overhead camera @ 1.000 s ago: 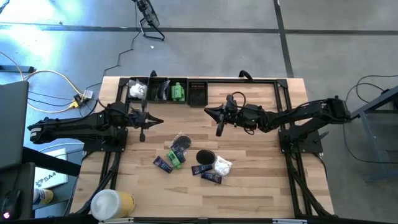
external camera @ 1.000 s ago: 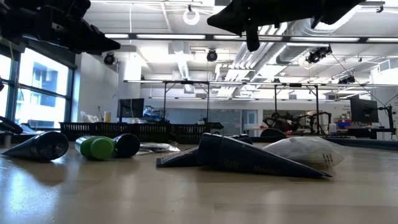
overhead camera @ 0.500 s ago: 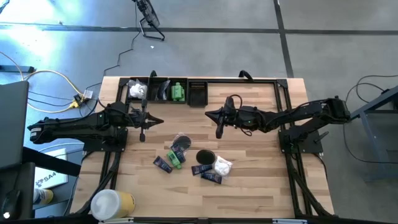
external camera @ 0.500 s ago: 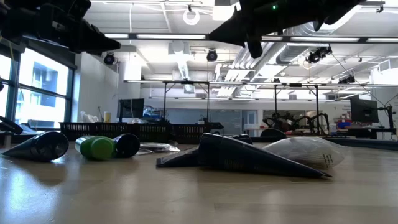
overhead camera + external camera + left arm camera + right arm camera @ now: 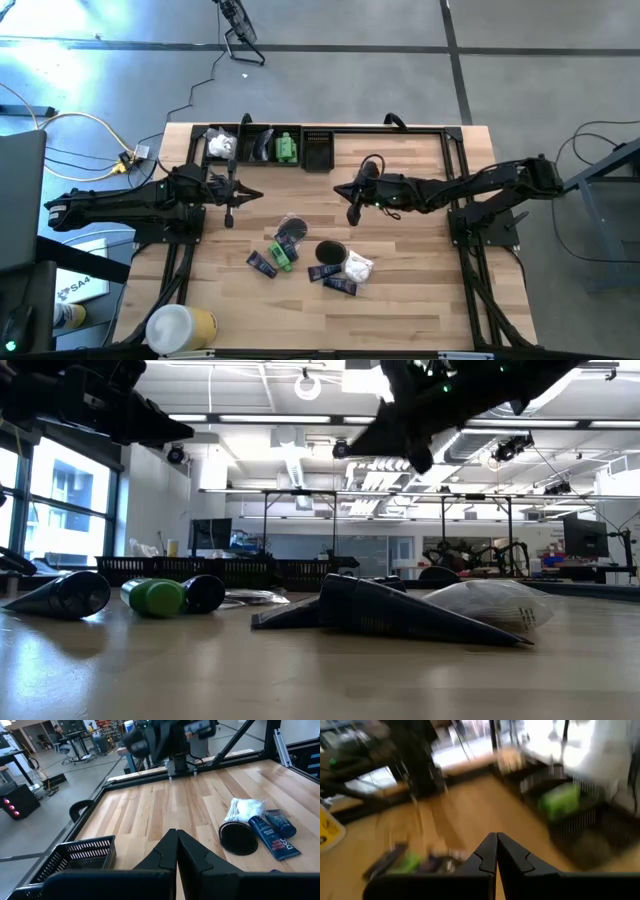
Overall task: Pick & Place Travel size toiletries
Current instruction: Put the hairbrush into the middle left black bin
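The toiletries lie loose near the middle of the table: a green bottle (image 5: 281, 252), dark sachets (image 5: 262, 264) (image 5: 333, 279), a black disc (image 5: 331, 251), a wrapped disc (image 5: 292, 229) and a white packet (image 5: 358, 266). My left gripper (image 5: 258, 196) hovers shut, left of and beyond the pile. My right gripper (image 5: 338, 189) hovers shut beyond the pile, its tips slanting down. Neither holds anything. The left wrist view shows the disc (image 5: 239, 838), packet (image 5: 246, 809) and sachets (image 5: 272, 839) past my shut left gripper (image 5: 176, 837). The right wrist view is blurred, with that gripper (image 5: 496, 840) shut.
A black divided basket (image 5: 318, 150) stands at the far edge, holding a white packet (image 5: 221, 146) and a green item (image 5: 288, 148). A large white-and-yellow cylinder (image 5: 180, 327) lies at the near left corner. Black frame rails run along the table's sides.
My right gripper has tipped its fingertips downward and sunk a little toward the table, staying shut. The toiletries have not moved.
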You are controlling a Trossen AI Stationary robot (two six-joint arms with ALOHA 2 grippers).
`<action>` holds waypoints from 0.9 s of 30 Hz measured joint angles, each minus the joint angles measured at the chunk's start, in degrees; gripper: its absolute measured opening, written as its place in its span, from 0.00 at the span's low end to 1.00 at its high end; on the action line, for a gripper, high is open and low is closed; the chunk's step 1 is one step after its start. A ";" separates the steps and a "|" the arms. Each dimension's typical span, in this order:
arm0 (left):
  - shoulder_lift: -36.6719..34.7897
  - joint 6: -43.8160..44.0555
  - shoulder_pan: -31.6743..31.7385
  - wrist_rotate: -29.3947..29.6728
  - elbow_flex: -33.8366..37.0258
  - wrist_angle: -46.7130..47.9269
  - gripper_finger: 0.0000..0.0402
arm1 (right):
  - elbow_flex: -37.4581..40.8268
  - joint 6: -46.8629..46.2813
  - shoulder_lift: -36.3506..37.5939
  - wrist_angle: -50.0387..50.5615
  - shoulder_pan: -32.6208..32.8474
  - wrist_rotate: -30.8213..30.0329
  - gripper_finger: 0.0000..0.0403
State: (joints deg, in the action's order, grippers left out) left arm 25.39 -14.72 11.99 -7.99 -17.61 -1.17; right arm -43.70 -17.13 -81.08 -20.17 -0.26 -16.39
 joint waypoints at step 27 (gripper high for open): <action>0.00 0.00 0.00 0.17 0.00 0.02 0.00 | 0.02 -31.31 0.00 25.98 2.40 10.22 0.41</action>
State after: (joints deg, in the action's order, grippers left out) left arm 25.39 -14.72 11.99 -7.81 -17.61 -1.15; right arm -43.68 -48.45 -81.08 5.82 2.14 -6.18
